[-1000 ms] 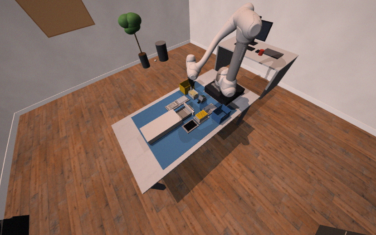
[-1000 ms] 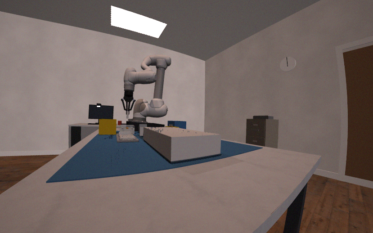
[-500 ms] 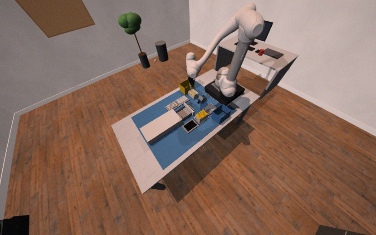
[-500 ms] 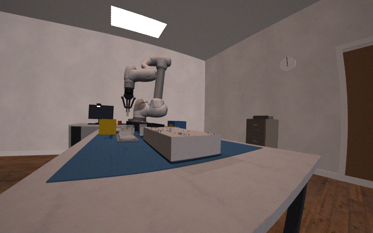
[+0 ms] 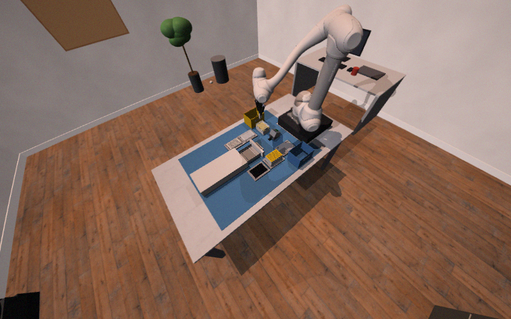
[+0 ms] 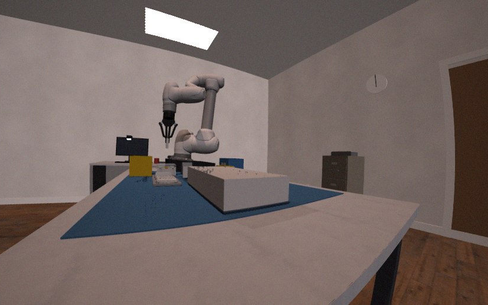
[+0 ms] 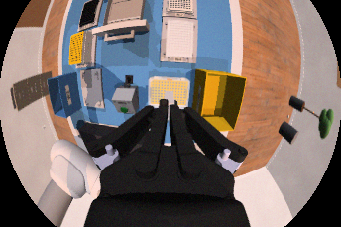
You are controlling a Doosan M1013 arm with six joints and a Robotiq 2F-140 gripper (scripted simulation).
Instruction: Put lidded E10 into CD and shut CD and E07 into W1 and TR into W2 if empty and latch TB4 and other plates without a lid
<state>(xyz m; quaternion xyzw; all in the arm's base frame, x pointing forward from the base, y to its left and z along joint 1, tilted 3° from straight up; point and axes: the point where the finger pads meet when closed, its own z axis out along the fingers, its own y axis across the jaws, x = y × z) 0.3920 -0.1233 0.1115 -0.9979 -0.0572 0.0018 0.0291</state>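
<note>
Tool (image 7: 167, 106) pressed together, pinching nothing, hanging above tip box TB4 (image 7: 166, 90) on the mat beside yellow bin W1 (image 7: 218, 98). Closed fingers likely make a blunt pusher for latching TB4's front edge.

1. Open air surrounds the closed fingers (image 6: 166, 142), hanging high above the table (image 6: 238, 246).
2. Directly below stands the tip box (image 7: 166, 90); the yellow bin (image 7: 218, 98) rises just beside it.
3. The long white cooler (image 5: 218, 172) blocks the mat's middle.
4. The arm's base (image 5: 323, 122) walls the far edge.
</note>
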